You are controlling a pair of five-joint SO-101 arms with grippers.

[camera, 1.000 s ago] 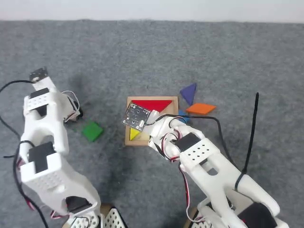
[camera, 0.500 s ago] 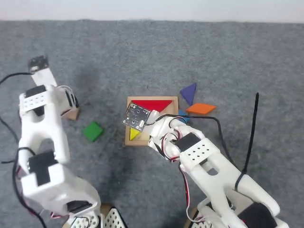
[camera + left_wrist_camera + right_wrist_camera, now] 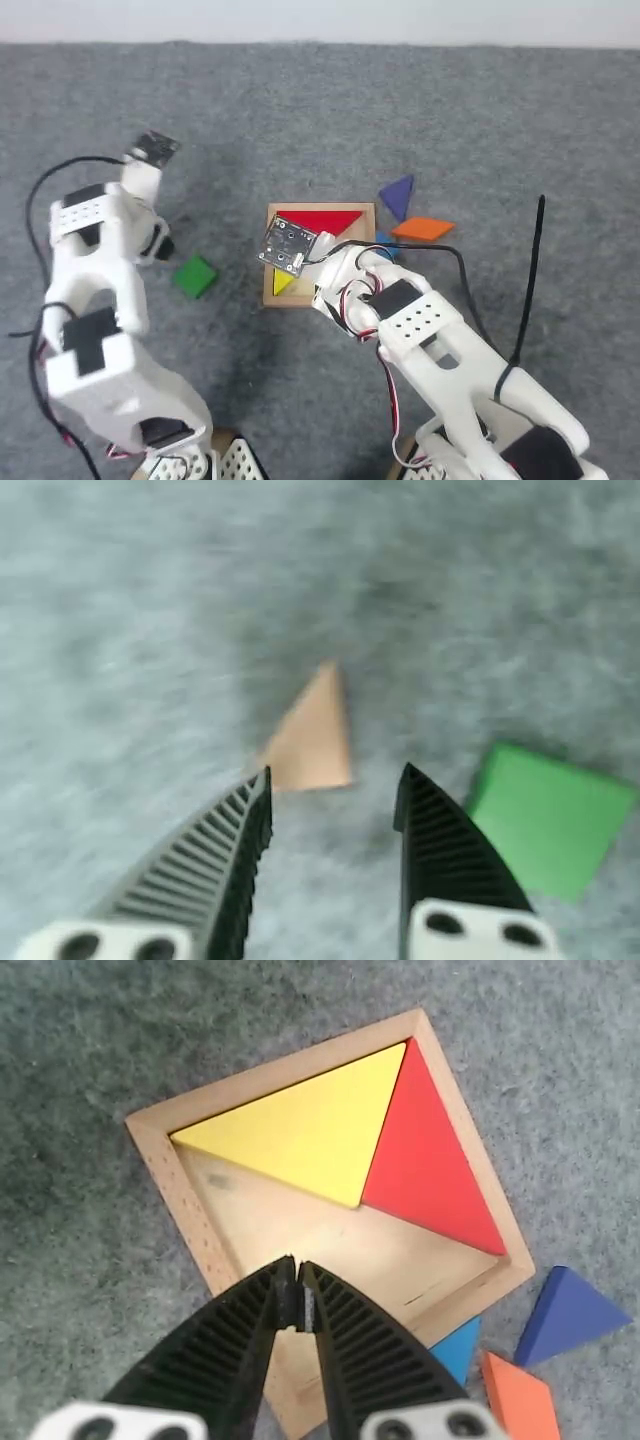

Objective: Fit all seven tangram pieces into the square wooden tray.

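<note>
Tangram work stands at two of seven. The red triangle (image 3: 430, 1160) and the yellow triangle (image 3: 300, 1130) lie flat and edge to edge in the square wooden tray (image 3: 190, 1210), which sits mid-table. The rest of its floor is bare.

The only change over the last second is on the left side. In the high view the left arm's wrist has swung from about 12 o'clock of its shoulder block round toward 1 o'clock. It now covers the spot where a tan corner peeped out beside it half a second ago. The left gripper (image 3: 335, 773) hangs with its claw spread wide and holding nothing. The tan triangle (image 3: 312, 740) lies flat on the grey mat just past its tips, and the green square (image 3: 194, 276) is near it, out at 9 o'clock of the tray. I read this as lining up for a pick of the tan triangle, with the grasp itself not yet made.

The right arm has not shifted. The right gripper (image 3: 297, 1268) hangs over the tray's bare half, its claw pressed together on nothing.

Still loose are the purple triangle (image 3: 398, 194) at 1 o'clock of the tray, the orange parallelogram (image 3: 422, 229) at 3 o'clock, and a blue piece (image 3: 458, 1348) just beside the tray's rim. That leaves five pieces to seat.
</note>
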